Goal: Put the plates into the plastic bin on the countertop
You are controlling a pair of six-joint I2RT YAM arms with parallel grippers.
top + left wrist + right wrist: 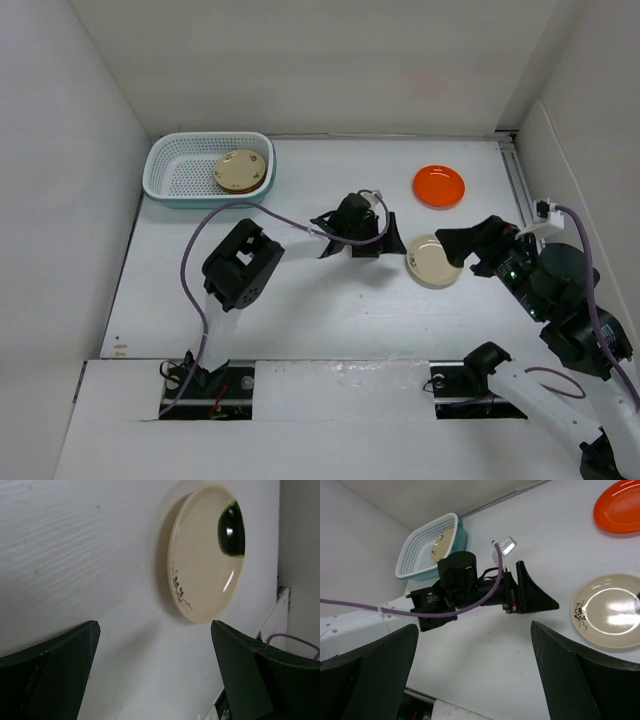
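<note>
Beige plate (432, 262) lies flat on the countertop (330, 320), between the two claws and well apart from the plastic bin (165, 166). Right gripper (468, 243), spread wide, is high above its right rim; left gripper (358, 240), also spread, faces it from the left.

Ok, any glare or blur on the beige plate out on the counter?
Top external: beige plate has a small glare streak near its top rim. Left wrist: sharp, a thin highlight streak near its rim. Right wrist: broad white sheen across it, dark marks readable.

Left pincer (155, 626) spread wide, right pincer (474, 626) likewise
</note>
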